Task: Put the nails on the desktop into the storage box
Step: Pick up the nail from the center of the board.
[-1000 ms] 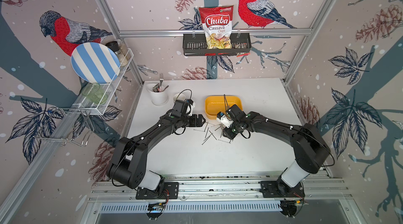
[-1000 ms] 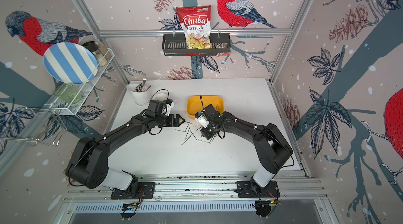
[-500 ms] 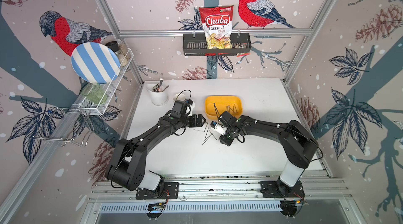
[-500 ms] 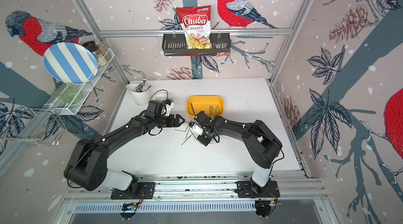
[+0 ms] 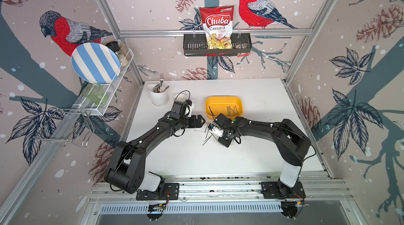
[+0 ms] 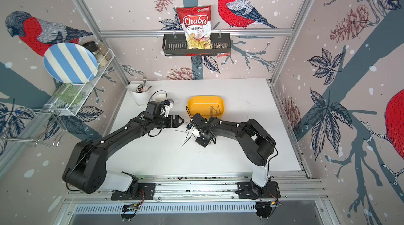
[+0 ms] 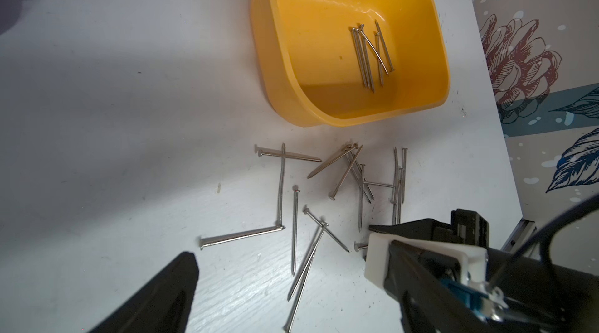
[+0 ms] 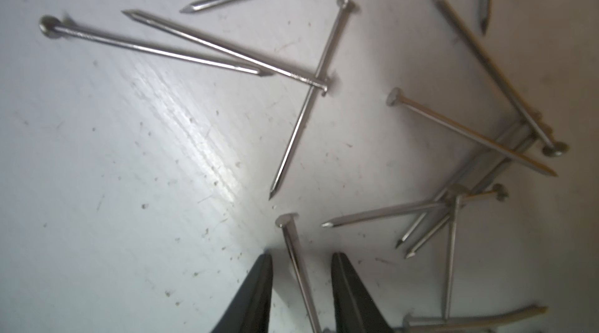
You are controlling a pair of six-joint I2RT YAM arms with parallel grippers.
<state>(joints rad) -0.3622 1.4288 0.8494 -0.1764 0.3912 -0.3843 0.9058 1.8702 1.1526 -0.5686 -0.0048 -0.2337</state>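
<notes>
Right by the box (image 7: 272, 56), on the surface (image 7: 129, 140), the right fingers (image 8: 256, 295) straddle one nail (image 8: 296, 260) from the loose nails (image 7: 294, 227), not clenched yet, so they'd best pinch mid-shank squarely; left fingers (image 7: 162, 299) hang wide apart, empty.

"Chuba Cassava Chips" on the red-and-white snack bag (image 5: 216, 29) in the wall basket (image 5: 192, 47)
</notes>
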